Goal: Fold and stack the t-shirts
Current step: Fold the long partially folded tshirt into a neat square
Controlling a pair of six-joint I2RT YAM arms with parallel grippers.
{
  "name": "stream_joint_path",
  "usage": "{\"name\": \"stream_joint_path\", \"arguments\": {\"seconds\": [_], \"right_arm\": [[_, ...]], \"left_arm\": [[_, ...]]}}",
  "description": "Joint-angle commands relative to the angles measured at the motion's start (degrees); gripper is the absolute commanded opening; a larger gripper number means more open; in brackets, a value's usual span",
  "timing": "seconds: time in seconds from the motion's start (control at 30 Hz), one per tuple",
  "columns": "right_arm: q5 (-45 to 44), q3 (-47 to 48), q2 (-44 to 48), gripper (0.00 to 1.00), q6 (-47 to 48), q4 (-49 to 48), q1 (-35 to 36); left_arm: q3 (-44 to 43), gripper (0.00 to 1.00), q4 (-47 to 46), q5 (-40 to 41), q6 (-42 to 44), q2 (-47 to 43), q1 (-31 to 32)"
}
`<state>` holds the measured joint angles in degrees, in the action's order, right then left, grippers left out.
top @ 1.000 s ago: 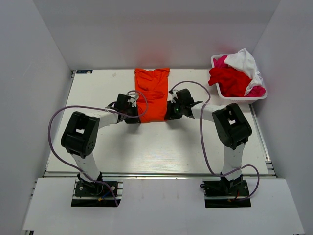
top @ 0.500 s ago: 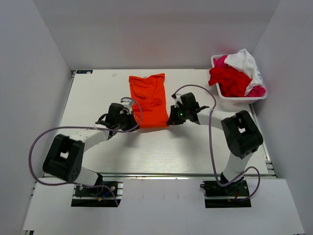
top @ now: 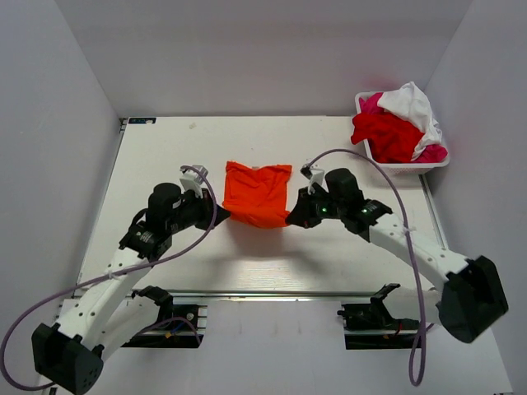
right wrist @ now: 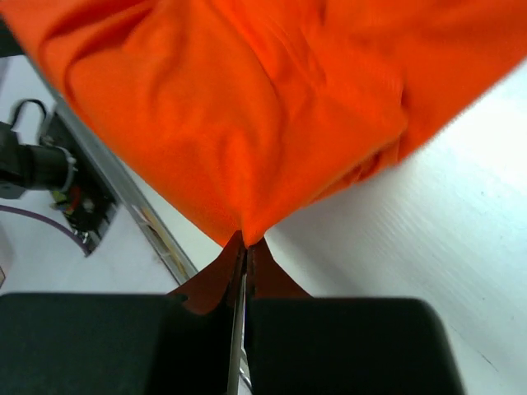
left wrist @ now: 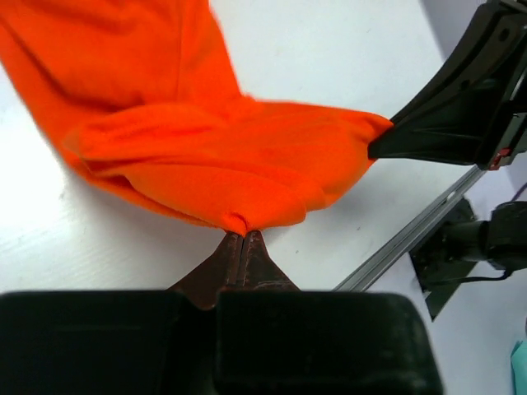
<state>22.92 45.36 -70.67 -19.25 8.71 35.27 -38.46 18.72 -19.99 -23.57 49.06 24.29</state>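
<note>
The bright orange t-shirt (top: 258, 194) hangs stretched between my two grippers above the middle of the table, its far part trailing down toward the tabletop. My left gripper (top: 221, 213) is shut on its left near corner; in the left wrist view the jaws (left wrist: 241, 239) pinch a fold of the orange cloth (left wrist: 222, 156). My right gripper (top: 292, 218) is shut on its right near corner; in the right wrist view the jaws (right wrist: 247, 245) pinch the orange cloth (right wrist: 247, 107). The right arm's black gripper shows in the left wrist view (left wrist: 461, 107).
A white basket (top: 375, 154) at the back right holds the red t-shirt (top: 387, 132), the white t-shirt (top: 416, 105) and the magenta-pink one (top: 372, 104). White walls enclose the table on three sides. A metal rail (top: 263, 291) runs along the table's near edge.
Both grippers have pulled the orange t-shirt's near edge toward me and lifted it. The shirt, flat and long on the table before, now hangs shorter between them. Both arms have drawn back and up.
</note>
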Motion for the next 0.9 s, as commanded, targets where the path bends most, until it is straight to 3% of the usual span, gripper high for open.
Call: {"name": "stream_joint_path", "arguments": {"seconds": [0.0, 0.17, 0.3, 0.6, 0.87], "right_arm": [[0.72, 4.89, 5.01, 0.00, 0.87, 0.35, 0.33], [-2.34, 10.52, 1.60, 0.00, 1.67, 1.48, -0.20], [-4.55, 18.26, -6.38, 0.00, 0.61, 4.55, -0.29], [-10.35, 31.62, -18.44, 0.00, -0.62, 12.73, -2.13], [-10.70, 32.68, -24.33, 0.00, -2.73, 13.70, -4.41]], "left_arm": [[-2.76, 0.00, 1.24, 1.44, -0.60, -1.42, -0.04], [-6.98, 0.00, -2.02, 10.55, -2.44, 2.62, -0.04], [-12.77, 0.00, -1.76, 16.90, -2.44, 8.50, -1.35], [-20.06, 0.00, -3.08, 22.79, -1.83, 23.35, -1.35], [-24.37, 0.00, -5.54, 22.62, -0.07, 34.07, -1.35]]}}
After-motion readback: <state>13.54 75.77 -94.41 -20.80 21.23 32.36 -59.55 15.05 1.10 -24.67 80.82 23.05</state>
